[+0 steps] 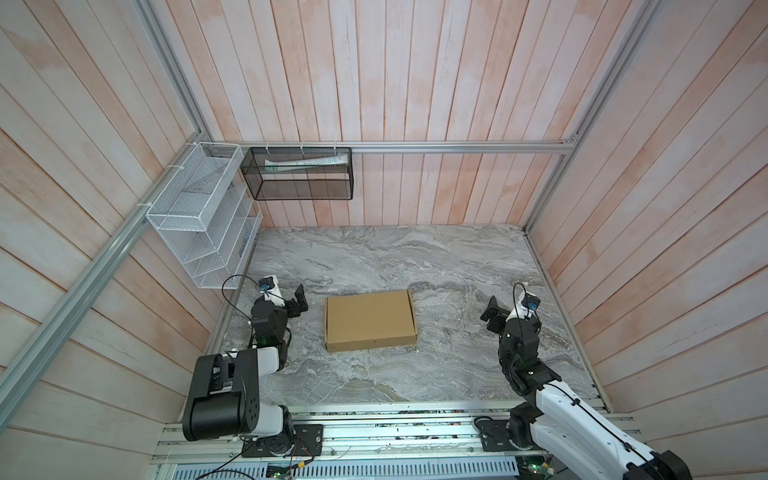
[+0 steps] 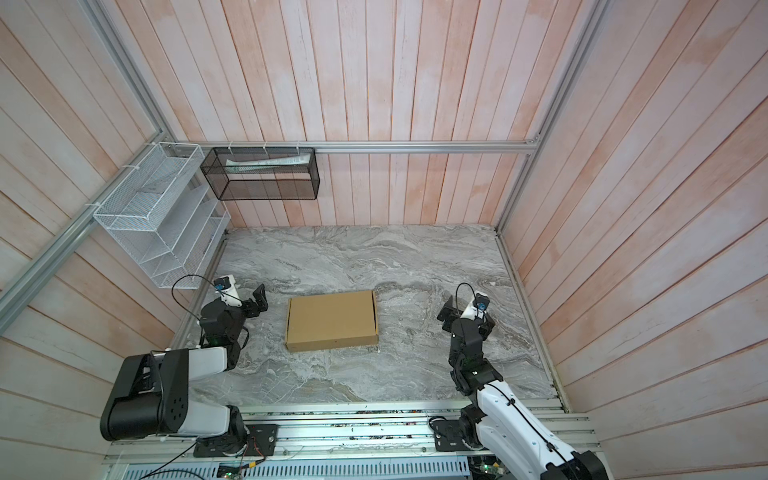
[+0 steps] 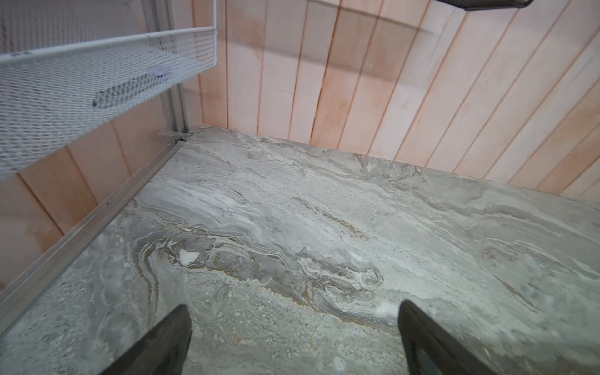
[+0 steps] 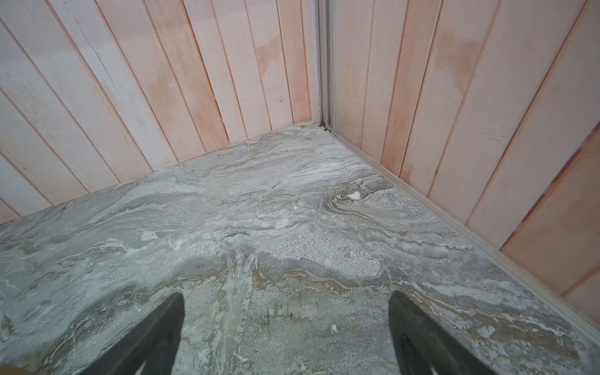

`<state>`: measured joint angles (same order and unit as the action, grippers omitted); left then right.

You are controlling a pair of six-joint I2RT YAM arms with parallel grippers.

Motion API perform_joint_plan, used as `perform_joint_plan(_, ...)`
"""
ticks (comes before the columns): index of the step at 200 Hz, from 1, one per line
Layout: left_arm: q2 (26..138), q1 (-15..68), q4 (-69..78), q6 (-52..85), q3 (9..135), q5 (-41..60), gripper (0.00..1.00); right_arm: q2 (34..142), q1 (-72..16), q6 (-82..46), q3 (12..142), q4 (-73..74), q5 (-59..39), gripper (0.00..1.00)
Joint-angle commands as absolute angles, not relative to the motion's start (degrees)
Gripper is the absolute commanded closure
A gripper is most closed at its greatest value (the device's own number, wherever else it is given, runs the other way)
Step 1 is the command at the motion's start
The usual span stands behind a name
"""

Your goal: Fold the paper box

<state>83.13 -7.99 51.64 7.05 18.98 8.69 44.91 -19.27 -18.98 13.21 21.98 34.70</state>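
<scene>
The paper box (image 1: 370,321) lies closed in the middle of the table (image 1: 415,257), between the left gripper (image 1: 300,302) and the right gripper (image 1: 491,315). Both jaws stand wide and empty, well apart from it. The folding looks finished, so the next move is at most a press on the lid.

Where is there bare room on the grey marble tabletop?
Widest: grey marble tabletop between the closed tan cardboard box and the pink plank back wall. Also the strip from box to aluminium front rail. Tightest: between box and open left gripper; the open right gripper leaves more room.
</scene>
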Motion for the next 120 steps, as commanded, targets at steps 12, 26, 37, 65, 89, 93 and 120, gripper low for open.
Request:
perform_joint_plan(12, 84.61, -8.17, 54.05, 4.75, 20.04, 16.69, 0.0, 46.28, -15.13, -17.05, 14.32, 25.53, 29.76, 0.02)
perform_joint_plan(26, 84.96, -8.17, 54.68, 2.93, 19.87, 18.04, 0.0, 47.74, -13.93, -16.62, 14.25, 26.99, 28.34, 0.02)
perform_joint_plan(37, 85.13, -8.17, 55.66, 2.45, 19.48, 19.28, 0.0, 49.21, -13.49, -15.82, 14.23, 28.71, 28.18, 0.02)
perform_joint_plan(65, 84.83, -8.09, 58.59, 1.75, 17.83, 20.57, 0.0, 52.09, -13.27, -14.08, 15.4, 31.6, 27.66, 0.02)
perform_joint_plan(89, 85.08, -7.78, 58.33, 1.42, 17.9, 20.03, 0.0, 54.05, -13.1, -12.23, 15.74, 34.55, 27.89, 0.02)
perform_joint_plan(93, 85.23, -7.67, 58.0, 1.29, 18.13, 19.83, 0.0, 54.43, -13.01, -11.87, 15.72, 35.1, 28.01, 0.02)
perform_joint_plan(120, 85.5, -6.32, 57.44, -0.18, 18.41, 18.7, 0.0, 57.47, -11.93, -10.12, 15.64, 38.05, 27.87, 0.02)
